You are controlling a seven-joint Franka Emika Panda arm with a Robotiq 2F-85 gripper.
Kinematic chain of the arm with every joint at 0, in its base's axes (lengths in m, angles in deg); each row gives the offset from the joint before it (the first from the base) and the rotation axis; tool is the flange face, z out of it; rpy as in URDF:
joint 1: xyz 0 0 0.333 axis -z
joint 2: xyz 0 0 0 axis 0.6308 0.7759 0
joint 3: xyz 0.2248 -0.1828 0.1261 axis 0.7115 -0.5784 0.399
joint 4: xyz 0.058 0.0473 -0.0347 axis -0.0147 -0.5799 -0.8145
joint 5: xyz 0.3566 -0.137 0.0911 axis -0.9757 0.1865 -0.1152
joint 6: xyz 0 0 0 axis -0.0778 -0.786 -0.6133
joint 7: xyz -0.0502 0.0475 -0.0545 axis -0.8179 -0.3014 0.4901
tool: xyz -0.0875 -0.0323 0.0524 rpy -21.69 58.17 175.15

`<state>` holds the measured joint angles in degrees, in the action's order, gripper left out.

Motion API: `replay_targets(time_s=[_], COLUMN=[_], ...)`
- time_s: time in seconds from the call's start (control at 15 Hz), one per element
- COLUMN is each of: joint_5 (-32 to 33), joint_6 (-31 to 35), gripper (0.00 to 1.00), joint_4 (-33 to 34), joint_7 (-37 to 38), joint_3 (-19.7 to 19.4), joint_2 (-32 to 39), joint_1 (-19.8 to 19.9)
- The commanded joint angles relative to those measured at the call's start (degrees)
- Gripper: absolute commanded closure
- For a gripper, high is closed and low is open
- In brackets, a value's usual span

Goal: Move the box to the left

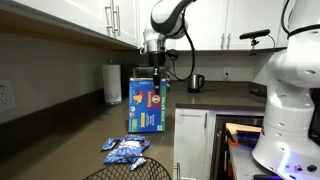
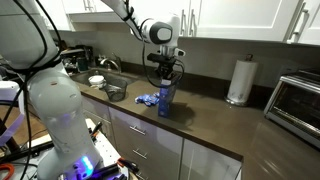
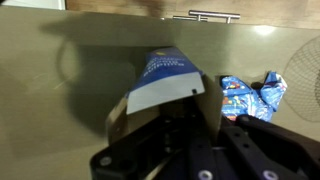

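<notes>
- Since the gripper (image 1: pixel 153 72) sits over the top of the box (image 1: pixel 146 103) in an exterior view, with a jaw on each side of the upper edge, it looks to be holding the box by its top. The box stands upright on the counter (image 1: pixel 70 140). A paper-towel roll (image 1: pixel 113 83) stands farther back on its left, and some blue packets (image 1: pixel 125 152) lie nearer the camera. A tall box held only at the top can swing, so I would lift it just a little and move it slowly.
- In an exterior view, the box (image 2: pixel 165 98) stands straight below the gripper (image 2: pixel 165 75). The packets (image 2: pixel 148 99) lie just beside it on the left, and the roll (image 2: pixel 238 80) is well apart on the right. If the path runs toward the packets, the base has to clear them or it will push them along.
- In the wrist view, one thin wall at the open top of the box (image 3: pixel 165 72) sits between the fingers (image 3: pixel 120 118), which appear pressed shut on it. The packets (image 3: pixel 245 95) show at the right. The hold looks shallow and the cardboard can buckle, so steady pressure and an upright carry seem wisest.
</notes>
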<state>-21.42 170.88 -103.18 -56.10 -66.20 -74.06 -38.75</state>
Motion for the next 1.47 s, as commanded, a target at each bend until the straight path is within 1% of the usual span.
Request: replay_targets(time_s=[0.0,0.33,0.73,1.2,1.4], joint_5=[0.7,2.72,8.05,9.94,10.35], joint_6=[0.28,1.67,3.66,3.6,4.22], gripper=[1.0,1.0,1.0,1.0,1.0], joint_4=[0.42,0.06,0.53,1.6,0.64], joint_7=[1.65,4.33,9.63,11.75,12.62], joint_3=[0.61,1.47,2.08,1.74,1.75], joint_2=[-0.11,-0.27,0.0,1.44,1.66], joint_1=[-0.24,-0.16,0.16,0.57,0.54])
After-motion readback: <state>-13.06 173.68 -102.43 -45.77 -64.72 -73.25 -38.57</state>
